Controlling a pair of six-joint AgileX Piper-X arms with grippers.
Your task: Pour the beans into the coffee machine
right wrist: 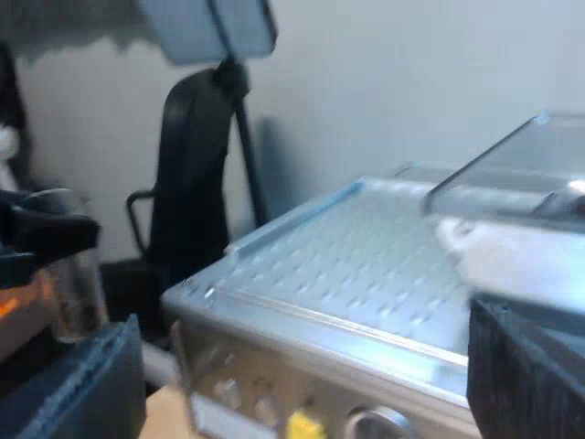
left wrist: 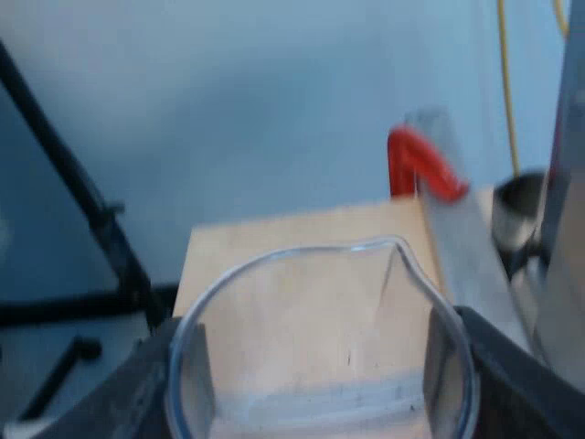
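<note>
Since no beans can be seen inside the measuring glass [left wrist: 320, 338], whose clear wall lets the wooden tabletop [left wrist: 274, 240] show through, I judge that the pouring itself is probably done, though the pictures do not prove it. The glass is upright, with its spout turned away from the wrist. It is over the tabletop beside the espresso machine [right wrist: 366, 274], lower than the machine's top and not above the bean hopper [right wrist: 512, 165]. I cannot tell if its foot touches the wood. The hopper is a clear box on the machine's top, and whether beans lie in it is too blurred to say. If the pour is done, what is left is to set the glass down and release it. If it is not, the glass must be lifted above the hopper and tipped.

The left tool [left wrist: 322, 375] is clamped on the measuring glass, with one black finger pressed on each side of the wall, a little under the rim. The right tool [right wrist: 302, 366] has its two fingers wide apart and holds nothing. It hovers close over the machine's front edge, near the hopper, and I see no contact with either. Just beyond the glass's spout, the red end [left wrist: 420, 165] of the holder's handle shows near the machine.
</note>
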